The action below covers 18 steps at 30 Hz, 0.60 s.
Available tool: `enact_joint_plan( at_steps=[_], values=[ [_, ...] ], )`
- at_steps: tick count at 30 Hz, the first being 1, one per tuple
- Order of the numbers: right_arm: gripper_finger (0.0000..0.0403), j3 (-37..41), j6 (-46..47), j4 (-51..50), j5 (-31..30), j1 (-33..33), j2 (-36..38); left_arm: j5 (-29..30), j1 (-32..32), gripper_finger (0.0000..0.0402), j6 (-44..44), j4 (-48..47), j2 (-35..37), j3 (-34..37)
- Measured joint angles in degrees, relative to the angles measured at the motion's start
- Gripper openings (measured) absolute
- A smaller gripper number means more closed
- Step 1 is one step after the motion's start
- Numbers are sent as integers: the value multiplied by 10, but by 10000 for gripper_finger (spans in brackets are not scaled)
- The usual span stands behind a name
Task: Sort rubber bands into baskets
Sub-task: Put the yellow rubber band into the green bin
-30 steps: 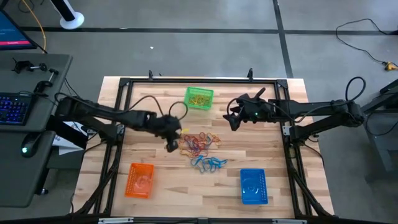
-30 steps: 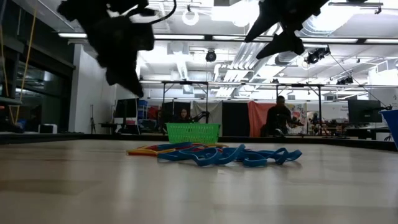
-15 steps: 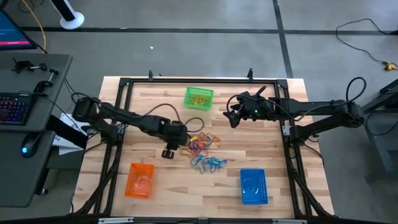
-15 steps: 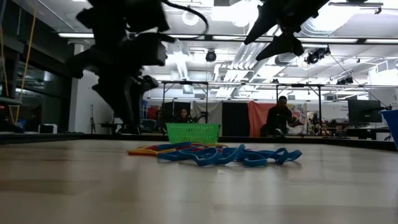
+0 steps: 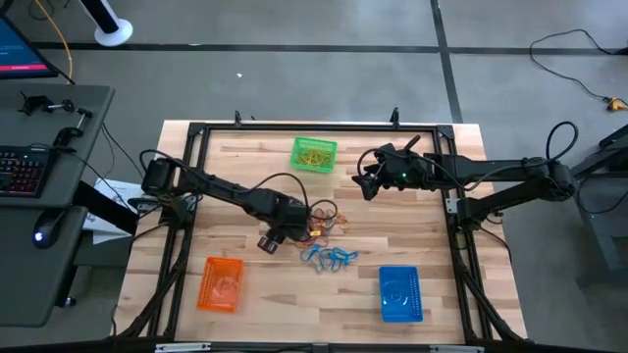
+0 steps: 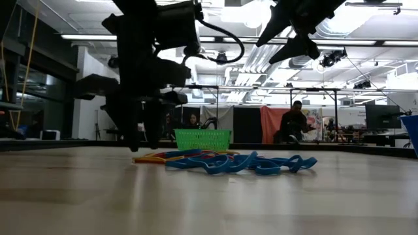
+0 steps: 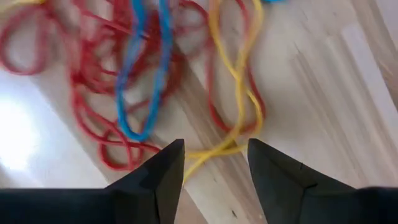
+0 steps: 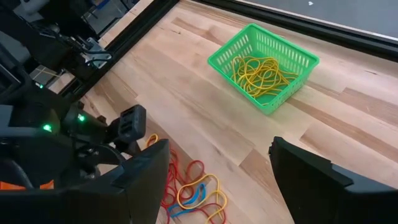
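Note:
A loose pile of red, yellow and blue rubber bands (image 5: 322,227) lies at the table's middle, with more blue bands (image 5: 330,258) just nearer. My left gripper (image 7: 214,163) is open and points down at the pile's left end (image 6: 144,140), its fingers on either side of a yellow band's loop (image 7: 231,146). My right gripper (image 8: 217,186) is open and empty, held above the table right of the green basket (image 5: 314,155), which holds yellow bands. The orange basket (image 5: 221,282) and blue basket (image 5: 399,292) stand near the front edge.
A black frame (image 5: 294,127) runs around the table top. A black cable (image 5: 280,181) loops off my left arm above the pile. People show in the room behind the table (image 6: 290,124). Bare wood lies between the orange and blue baskets (image 5: 304,304).
My left gripper has come down until its fingertips are near the table top. The bands lie as before.

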<state>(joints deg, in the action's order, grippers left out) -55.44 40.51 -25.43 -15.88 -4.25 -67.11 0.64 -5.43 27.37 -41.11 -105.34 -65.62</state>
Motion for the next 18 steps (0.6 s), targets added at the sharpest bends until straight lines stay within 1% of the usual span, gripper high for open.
enact_joint_plan(
  at_steps=[2,7,13,18],
  values=[
    [265,0,0,0,0,0,0,-6,0,170,38,-11,0,2],
    [265,0,0,0,0,0,0,-7,1,170,134,1,0,17],
    [265,0,0,0,0,0,0,-11,2,170,192,41,0,39],
    [265,0,0,0,0,0,0,-11,3,170,213,59,1,47]
  ],
)
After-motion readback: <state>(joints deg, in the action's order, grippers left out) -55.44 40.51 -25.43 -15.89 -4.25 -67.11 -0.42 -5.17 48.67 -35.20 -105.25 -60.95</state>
